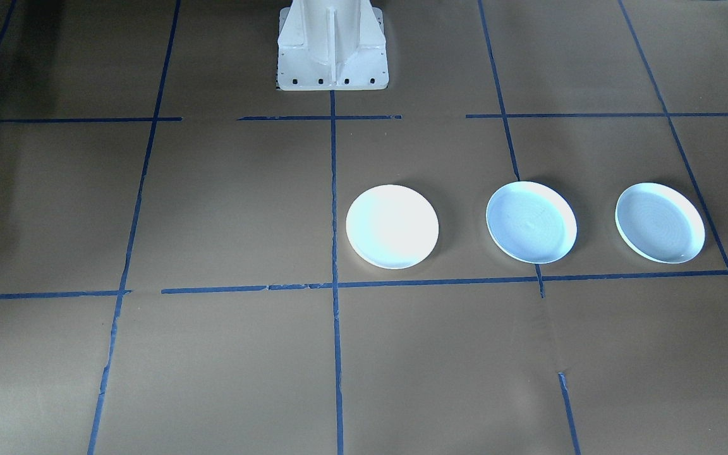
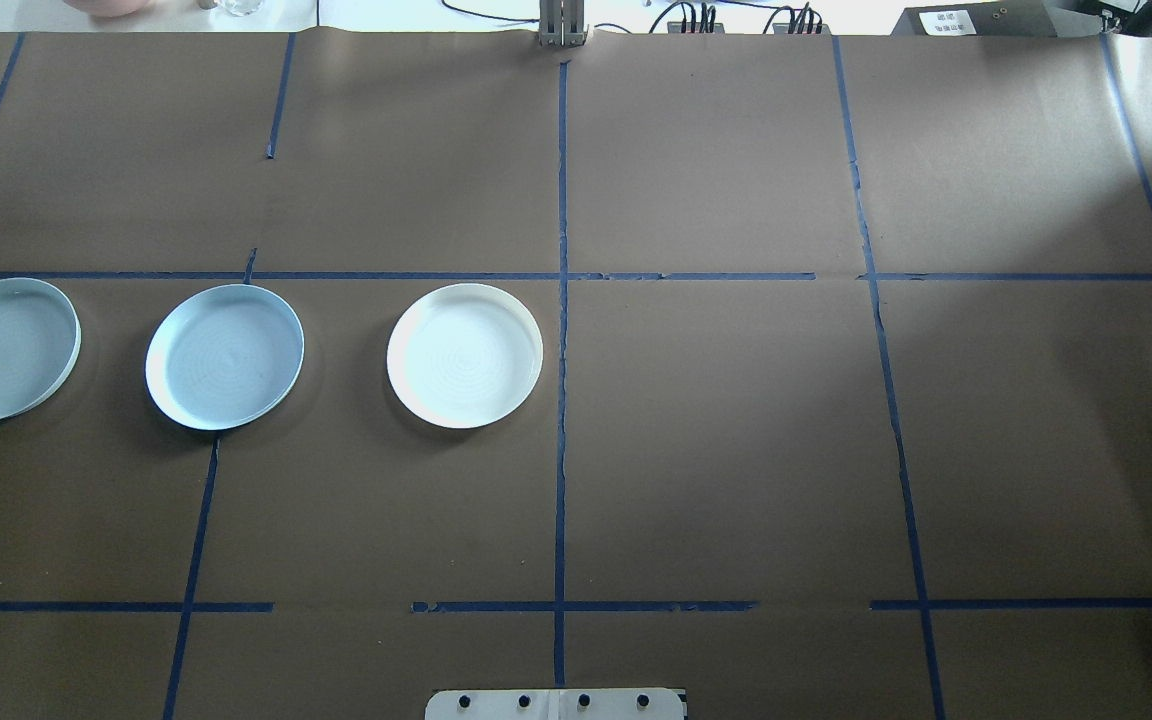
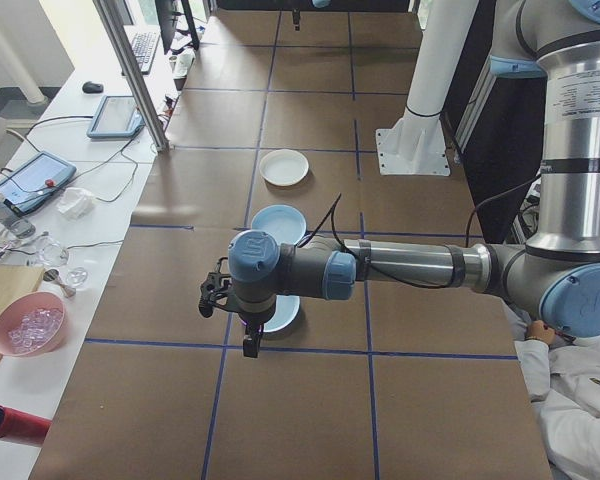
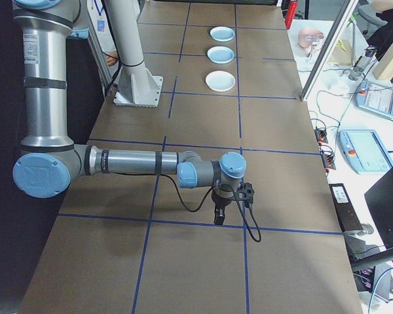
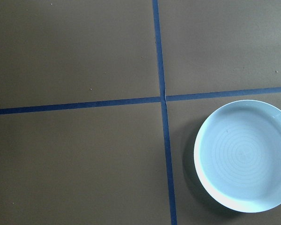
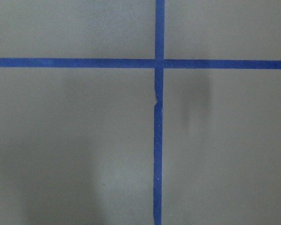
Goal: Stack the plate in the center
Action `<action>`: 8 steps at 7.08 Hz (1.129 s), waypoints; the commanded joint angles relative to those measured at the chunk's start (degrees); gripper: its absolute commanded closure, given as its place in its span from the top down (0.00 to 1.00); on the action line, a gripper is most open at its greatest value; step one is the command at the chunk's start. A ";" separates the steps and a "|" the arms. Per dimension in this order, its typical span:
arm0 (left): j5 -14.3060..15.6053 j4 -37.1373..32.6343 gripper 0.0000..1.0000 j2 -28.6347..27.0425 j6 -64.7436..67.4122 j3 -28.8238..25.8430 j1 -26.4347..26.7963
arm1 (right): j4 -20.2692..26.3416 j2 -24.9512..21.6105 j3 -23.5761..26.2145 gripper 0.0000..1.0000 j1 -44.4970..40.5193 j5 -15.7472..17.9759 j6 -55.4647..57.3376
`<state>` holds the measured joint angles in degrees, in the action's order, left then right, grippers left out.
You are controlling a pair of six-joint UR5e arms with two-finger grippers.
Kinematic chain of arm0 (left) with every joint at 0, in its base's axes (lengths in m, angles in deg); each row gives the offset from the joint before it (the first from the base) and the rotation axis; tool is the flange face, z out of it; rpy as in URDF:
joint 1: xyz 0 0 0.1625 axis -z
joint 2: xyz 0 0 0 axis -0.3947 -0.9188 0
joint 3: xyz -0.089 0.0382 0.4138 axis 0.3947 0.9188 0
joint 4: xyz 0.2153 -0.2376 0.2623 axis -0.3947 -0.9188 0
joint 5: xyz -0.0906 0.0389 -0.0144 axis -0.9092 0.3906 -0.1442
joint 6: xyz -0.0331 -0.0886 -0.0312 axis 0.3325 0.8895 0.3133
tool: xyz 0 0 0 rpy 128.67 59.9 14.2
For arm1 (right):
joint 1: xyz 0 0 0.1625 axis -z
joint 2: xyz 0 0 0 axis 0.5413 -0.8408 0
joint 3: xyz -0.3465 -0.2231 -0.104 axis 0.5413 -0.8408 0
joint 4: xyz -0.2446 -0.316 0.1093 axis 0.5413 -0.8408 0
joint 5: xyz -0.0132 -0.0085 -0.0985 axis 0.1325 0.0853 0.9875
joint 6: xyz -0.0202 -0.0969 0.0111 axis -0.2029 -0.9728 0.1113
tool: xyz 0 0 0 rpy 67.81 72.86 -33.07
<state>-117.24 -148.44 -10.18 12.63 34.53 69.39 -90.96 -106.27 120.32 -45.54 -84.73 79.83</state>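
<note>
Three pale round plates lie in a row on the brown table. The center plate (image 2: 224, 356) (image 1: 531, 221) is bluish-white with faint rings. Two like plates (image 2: 4, 348) (image 2: 464, 355) flank it. My left gripper (image 3: 249, 343) hangs, pointing down, over the nearest plate (image 3: 283, 314) in the exterior left view; I cannot tell whether it is open or shut. The left wrist view shows one ringed plate (image 5: 244, 155) at lower right and no fingers. My right gripper (image 4: 219, 216) hovers over bare table far from the plates, and its state cannot be told either.
Blue tape lines (image 2: 561, 400) divide the table into squares. The white robot pedestal (image 1: 332, 50) stands at the table's rear middle. A side bench carries tablets (image 3: 115, 115) and a pink bowl (image 3: 25, 325). A person in a white coat (image 3: 580, 400) is beside the robot.
</note>
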 commanded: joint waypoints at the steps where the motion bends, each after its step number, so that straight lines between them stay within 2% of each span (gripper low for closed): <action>1: 0.00 -0.07 1.00 0.26 0.00 0.25 0.00 | 0.00 0.00 -0.07 1.00 0.00 0.00 0.00; 6: 0.17 -0.51 1.00 0.09 0.87 -0.45 -0.17 | 0.00 0.00 -0.07 1.00 0.00 0.00 0.00; 7: 0.00 -1.99 1.00 0.52 0.88 -1.93 -0.18 | 0.00 0.00 0.02 1.00 0.00 0.00 0.00; 8: -0.09 -10.18 1.00 0.18 1.05 -6.64 -0.26 | 0.00 0.00 -0.07 1.00 0.00 0.00 0.00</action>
<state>-117.22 -151.79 -9.86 13.44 32.02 69.21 -90.96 -106.27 120.29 -45.54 -84.72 79.83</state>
